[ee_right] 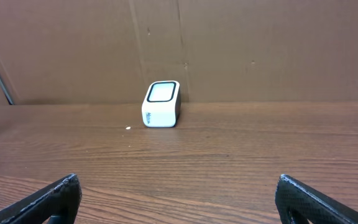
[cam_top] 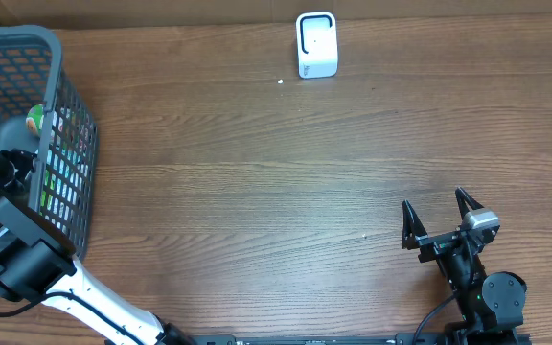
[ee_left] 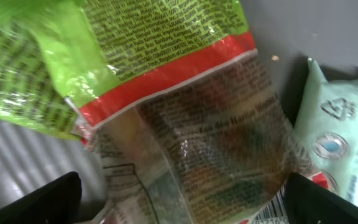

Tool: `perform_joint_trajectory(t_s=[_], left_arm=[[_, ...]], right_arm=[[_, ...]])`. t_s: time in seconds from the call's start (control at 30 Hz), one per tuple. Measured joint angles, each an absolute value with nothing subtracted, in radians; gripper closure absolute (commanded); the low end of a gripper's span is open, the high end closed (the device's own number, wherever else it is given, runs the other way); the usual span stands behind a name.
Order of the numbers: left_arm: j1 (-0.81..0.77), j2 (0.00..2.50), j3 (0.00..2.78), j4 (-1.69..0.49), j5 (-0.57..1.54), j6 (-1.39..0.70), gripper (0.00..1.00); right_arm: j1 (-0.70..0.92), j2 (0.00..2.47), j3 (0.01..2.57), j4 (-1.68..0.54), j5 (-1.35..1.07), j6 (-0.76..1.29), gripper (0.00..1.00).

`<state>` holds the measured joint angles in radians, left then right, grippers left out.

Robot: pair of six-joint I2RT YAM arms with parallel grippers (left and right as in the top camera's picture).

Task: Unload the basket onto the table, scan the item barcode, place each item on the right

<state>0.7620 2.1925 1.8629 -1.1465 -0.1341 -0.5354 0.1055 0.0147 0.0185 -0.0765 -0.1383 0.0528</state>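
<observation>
Green bag [ee_left: 166, 74] btwn L tool [ee_left: 185, 202] jaws (mint pack [ee_left: 334, 124] beside).

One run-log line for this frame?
left gripper: open, in basket, over green snack bag | right gripper: open, empty | scanner: far side, nothing before it | scan: not yet done

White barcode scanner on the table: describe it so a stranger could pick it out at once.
Start at the brown wooden table and follow its far edge, along the cardboard wall. There stands the scanner, a small white rounded box with a dark-framed window on its face. It stands alone on the wood, well away from the grey mesh basket at the left end.
</observation>
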Motion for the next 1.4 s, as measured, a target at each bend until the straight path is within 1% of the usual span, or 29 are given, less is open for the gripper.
perform_joint_trajectory(t_s=[0.07, 0.1, 0.17, 0.2, 0.37, 0.53, 0.7, 0.87, 0.9, 0.93, 0.97, 1.0, 1.07, 1.13, 1.2, 1.3, 1.4], left_arm=[[0.762, 2.193, 1.847, -1.133, -0.134, -0.553, 0.53], [0.762, 2.193, 1.845, -1.131, -0.134, -0.555, 0.63], [0.762, 2.193, 1.845, -1.127, -0.134, -0.560, 0.89], [0.762, 2.193, 1.845, -1.129, -0.139, -0.566, 0.96], [0.768, 2.192, 1.846, -1.147, -0.138, -0.571, 0.96], [0.768, 2.194, 1.918, -1.262, -0.115, -0.550, 0.96], [0.768, 2.194, 2.183, -1.413, -0.093, -0.496, 0.96], [0.768, 2.175, 2.436, -1.514, -0.089, -0.458, 0.96], [0.768, 2.168, 2.466, -1.526, -0.089, -0.456, 0.94], [0.768, 2.159, 2.489, -1.536, -0.089, -0.456, 0.78], [0.768, 2.154, 2.497, -1.542, -0.089, -0.457, 0.58], [0.768, 2.144, 2.506, -1.552, -0.089, -0.461, 0.44], [0.768, 2.140, 2.504, -1.555, -0.089, -0.465, 0.33], [0.768, 2.140, 2.475, -1.552, -0.089, -0.471, 0.25], [0.769, 2.140, 2.425, -1.543, -0.089, -0.487, 0.24], [0.777, 2.140, 2.337, -1.515, -0.089, -0.521, 0.19], [0.790, 2.141, 2.258, -1.475, -0.089, -0.551, 0.18]], right_arm=[[0.105, 0.015, 0.019, -0.076, -0.138, 0.053, 0.00], [0.105, 0.015, 0.019, -0.076, -0.138, 0.053, 0.00], [0.105, 0.015, 0.019, -0.076, -0.138, 0.052, 0.00], [0.105, 0.015, 0.019, -0.076, -0.138, 0.053, 0.00], [0.105, 0.015, 0.019, -0.076, -0.138, 0.053, 0.00], [0.105, 0.015, 0.019, -0.076, -0.138, 0.053, 0.00], [0.105, 0.015, 0.019, -0.076, -0.138, 0.052, 0.00], [0.105, 0.015, 0.019, -0.076, -0.138, 0.052, 0.00], [0.105, 0.015, 0.019, -0.076, -0.138, 0.053, 0.00], [0.105, 0.015, 0.019, -0.076, -0.138, 0.053, 0.00], [0.106, 0.015, 0.019, -0.076, -0.138, 0.052, 0.00], [0.105, 0.015, 0.019, -0.076, -0.138, 0.052, 0.00], [0.105, 0.015, 0.019, -0.076, -0.138, 0.052, 0.00], [0.105, 0.015, 0.019, -0.076, -0.138, 0.052, 0.00], [0.105, 0.015, 0.019, -0.076, -0.138, 0.052, 0.00], [0.105, 0.015, 0.019, -0.076, -0.138, 0.053, 0.00], [0.105, 0.015, 0.019, -0.076, -0.138, 0.052, 0.00]])
